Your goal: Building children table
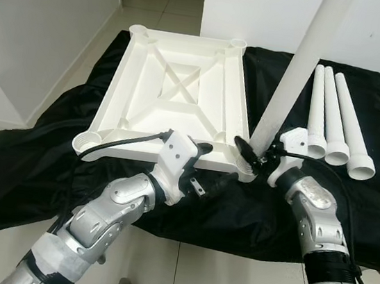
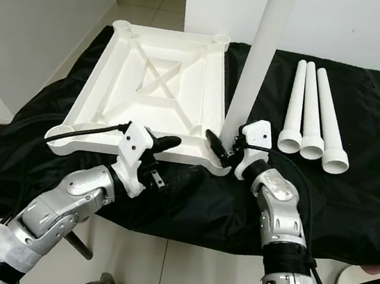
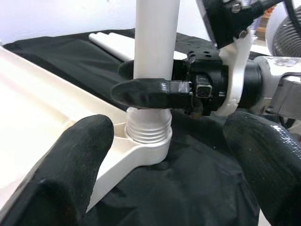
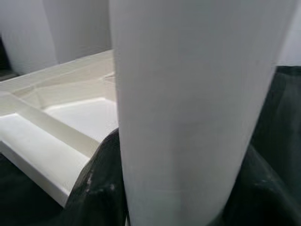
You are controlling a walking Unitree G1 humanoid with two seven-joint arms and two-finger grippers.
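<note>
The white table top (image 1: 183, 85) lies upside down on a black cloth (image 1: 26, 162). A white table leg (image 1: 294, 72) stands nearly upright at its near right corner. My right gripper (image 1: 255, 156) is shut on the leg just above its lower end. In the left wrist view, the leg's threaded end (image 3: 149, 127) sits in the corner socket (image 3: 146, 153), with the right gripper's black fingers (image 3: 150, 92) around the tube. My left gripper (image 1: 213, 166) is open at the table top's near edge, left of that corner, its fingers (image 3: 61, 169) spread either side of the socket.
Three more white legs (image 1: 336, 123) lie side by side on the cloth at the right. A white wall (image 1: 263, 11) rises behind the table top. Tiled floor (image 1: 166, 6) runs off at the back left, and the cloth's near edge drops to floor (image 1: 214, 278) in front of me.
</note>
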